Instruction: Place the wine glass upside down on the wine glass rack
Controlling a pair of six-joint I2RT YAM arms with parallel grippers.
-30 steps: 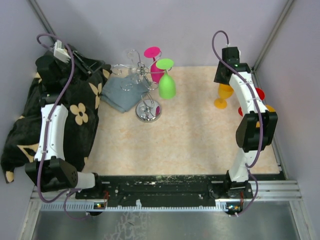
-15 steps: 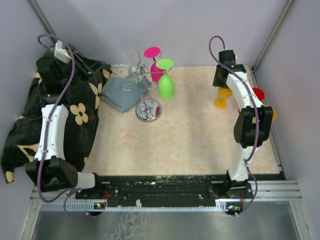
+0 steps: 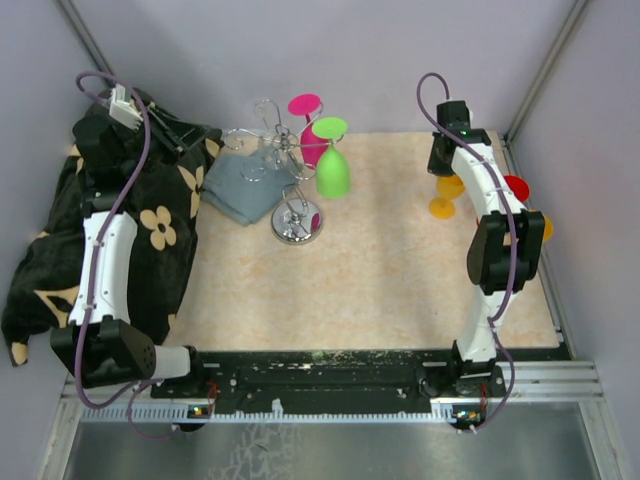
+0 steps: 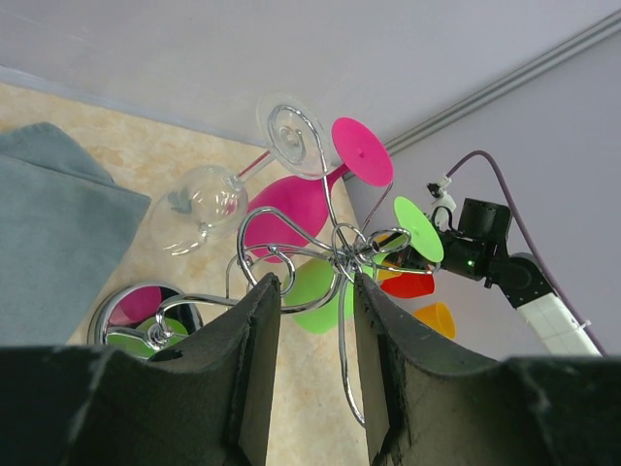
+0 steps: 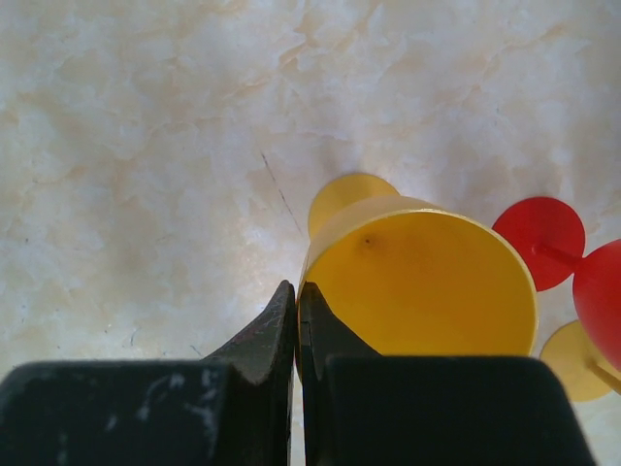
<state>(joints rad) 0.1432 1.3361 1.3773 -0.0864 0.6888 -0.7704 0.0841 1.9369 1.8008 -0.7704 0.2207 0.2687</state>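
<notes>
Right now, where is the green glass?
In the top view, the green glass hangs upside down on the rack, far side, left of centre, beside the pink glass.

Folded grey cloth [image 3: 240, 190] just beside black blanket [image 3: 170, 280] (cream flower print).

A: How many wine glasses?
B: Six. Three hang on the one wine glass rack [image 4: 335, 248] out ahead of the left gripper [image 4: 317, 291]: one pink glass [image 4: 291, 199], one green glass [image 3: 333, 172], one clear glass [image 4: 199, 204].
A: And the rest?
B: One yellow wine glass [image 5: 427, 282] right at the right gripper [image 5: 297, 291], then one red glass [image 5: 539, 243] and a second yellow glass [image 5: 568, 354] just past it.
A: Cloths?
B: Two: one grey cloth [image 3: 235, 190] and one black flowered cloth [image 3: 150, 230], both near the left gripper.
</notes>
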